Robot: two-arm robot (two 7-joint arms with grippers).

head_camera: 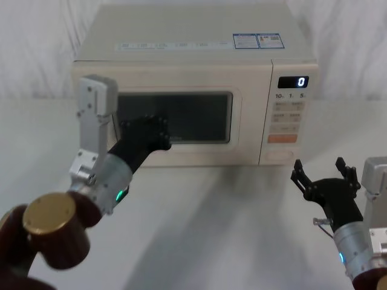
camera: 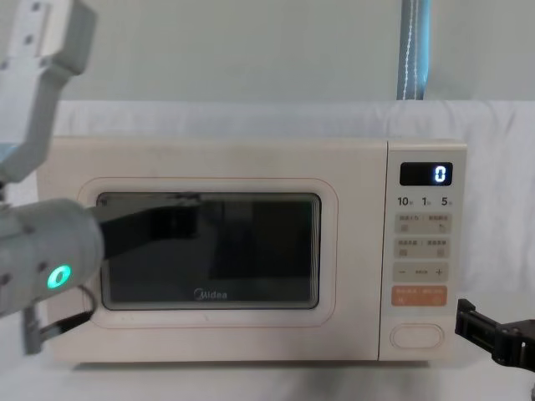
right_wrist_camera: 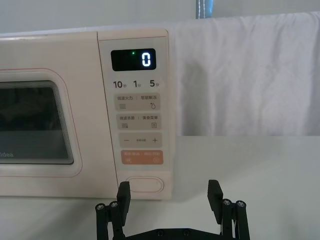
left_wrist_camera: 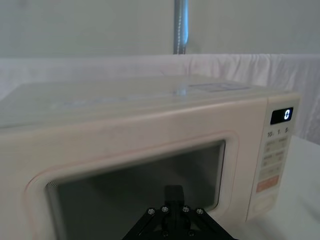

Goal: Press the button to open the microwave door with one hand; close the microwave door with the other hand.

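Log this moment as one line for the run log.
microwave door: shut | left pincer: at door window | right pincer: open, before button

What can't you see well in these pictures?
- Left tool's fingers: head view, bunched dark against the door, so open or shut is unclear.
- Small key labels: head view, too small.
- Button: left wrist view, blurred.
- Right tool: chest view, cut off by the edge.
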